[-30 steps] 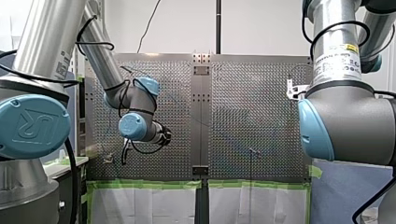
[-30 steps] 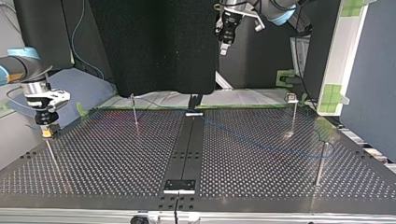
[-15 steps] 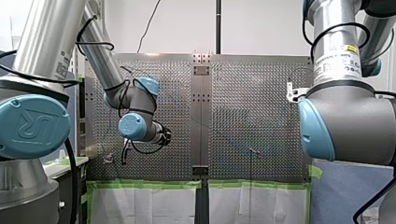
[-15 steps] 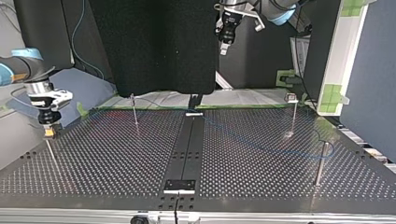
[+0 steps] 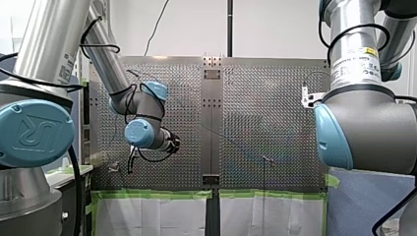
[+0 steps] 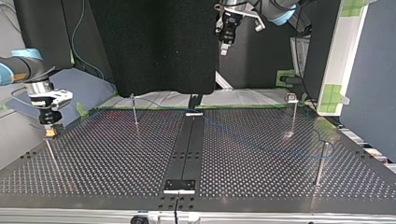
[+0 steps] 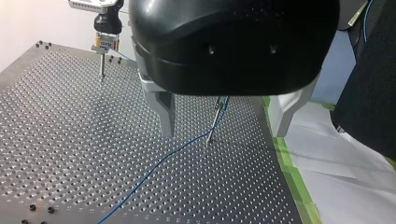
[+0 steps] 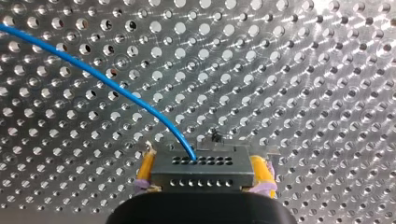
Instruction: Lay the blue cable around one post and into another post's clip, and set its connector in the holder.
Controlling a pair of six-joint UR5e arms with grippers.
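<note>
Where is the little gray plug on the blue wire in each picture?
Front view: not visible.
Top view: connector at the left, in my right gripper.
Left wrist view: far ahead, above a thin post.
Right wrist view: between the yellow pads.
Shared landmark: the blue cable leading to it.

Front view: bright, even room light. The white wall (image 5: 196, 29) was nearly blown out, and the table (image 5: 265, 98) had a soft grey sheen with faint rainbow shimmer over the holes. Top view was dimmer: the black panel (image 6: 159, 46) swallowed the light, and the table was dark with pale reflections along its far edge. Left wrist view: light came from above, with soft highlights on the black housing of my left gripper (image 7: 224, 132); the table was paler further ahead of it. Right wrist view: hole rims glinted, with the hardest glare beyond the connector (image 8: 203, 168), whose face sat in shade.
</note>
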